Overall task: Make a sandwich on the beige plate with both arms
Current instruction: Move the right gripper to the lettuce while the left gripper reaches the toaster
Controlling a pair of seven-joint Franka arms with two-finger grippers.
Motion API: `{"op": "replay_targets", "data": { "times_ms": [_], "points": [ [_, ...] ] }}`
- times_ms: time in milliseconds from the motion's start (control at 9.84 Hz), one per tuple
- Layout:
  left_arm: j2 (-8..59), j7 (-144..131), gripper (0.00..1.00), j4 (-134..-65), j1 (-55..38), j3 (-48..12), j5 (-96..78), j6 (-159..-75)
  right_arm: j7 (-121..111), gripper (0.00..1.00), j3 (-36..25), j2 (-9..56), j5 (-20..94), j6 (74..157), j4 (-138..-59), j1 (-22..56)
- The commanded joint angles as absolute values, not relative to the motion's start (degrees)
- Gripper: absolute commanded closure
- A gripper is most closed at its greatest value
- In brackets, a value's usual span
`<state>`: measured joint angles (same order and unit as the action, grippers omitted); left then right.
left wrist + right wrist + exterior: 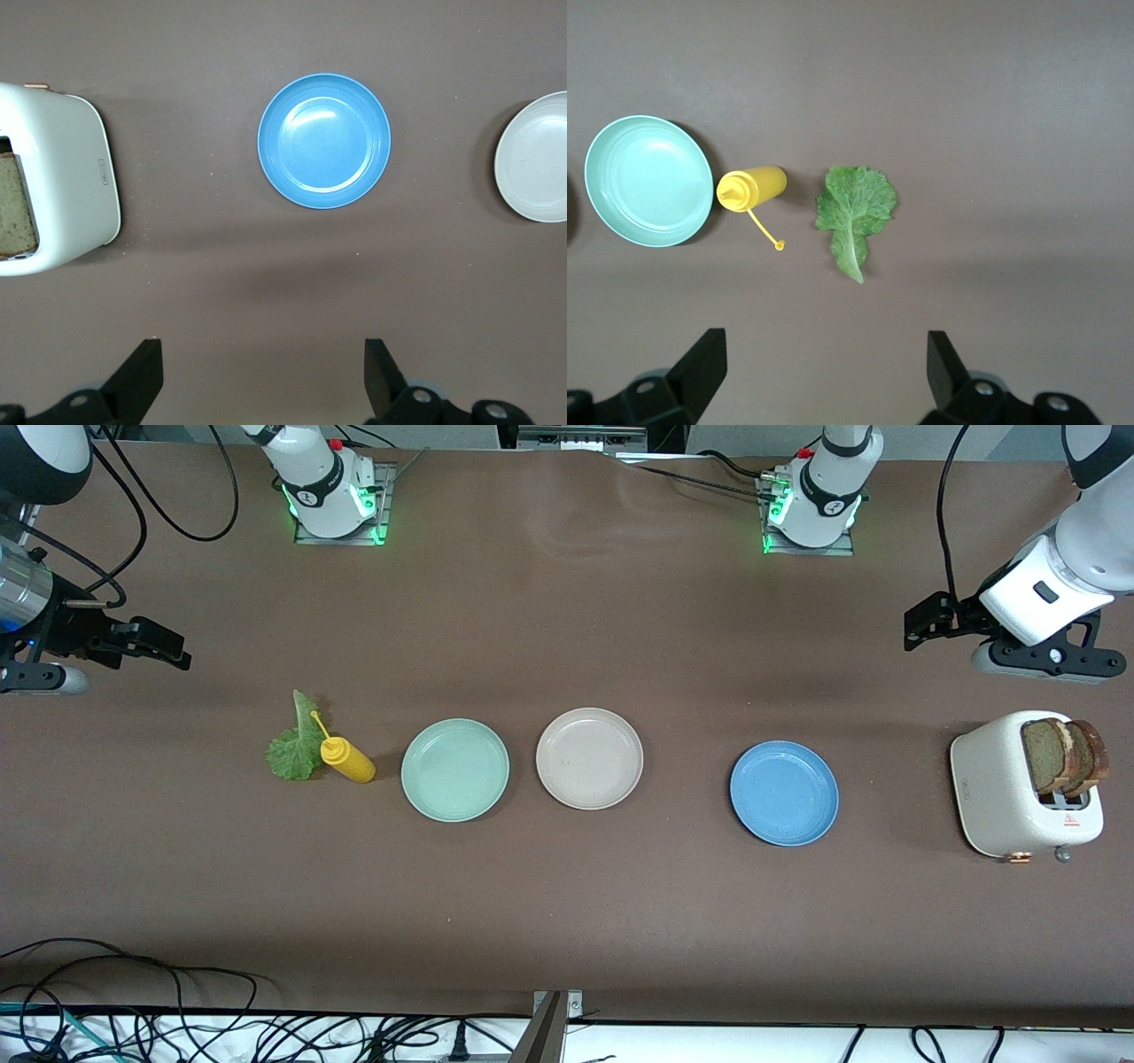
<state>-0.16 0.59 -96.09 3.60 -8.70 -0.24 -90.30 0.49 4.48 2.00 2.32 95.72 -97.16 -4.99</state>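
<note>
Two bread slices stand in the toaster nearest the camera, with the beige plate bare mid-table and the lettuce leaf by the yellow bottle. Both tools hang spread and empty: the left tool near the toaster, the right tool near the lettuce. Nothing is assembled yet; the likely next move is lifting a slice to the plate.

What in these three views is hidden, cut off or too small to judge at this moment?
- Two brown bread slices: lower parts hidden inside the white toaster; the left wrist view's edge cuts both off.
- Toaster's small label: too small to read in the front view.
- Round pale beige plate: cut by the left wrist view's edge.
- Open left gripper and open right gripper: only fingertips show in the wrist views.
</note>
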Motion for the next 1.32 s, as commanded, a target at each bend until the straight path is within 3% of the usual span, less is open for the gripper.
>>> {"op": "replay_targets", "data": {
  "times_ms": [0, 1219],
  "points": [
    [-0.26, 0.53, 0.00, -96.06, 3.34, -8.61, 0.88, -90.09, 1.41, 0.00, 4.66, 1.41, 3.34, 96.42, -97.65, -5.01],
    [-0.26, 0.53, 0.00, -95.98, 3.34, -8.61, 0.79, -90.09, 1.05, 0.00, 4.75, 3.34, 3.43, 95.89, -97.91, -4.66]
  ]
}}
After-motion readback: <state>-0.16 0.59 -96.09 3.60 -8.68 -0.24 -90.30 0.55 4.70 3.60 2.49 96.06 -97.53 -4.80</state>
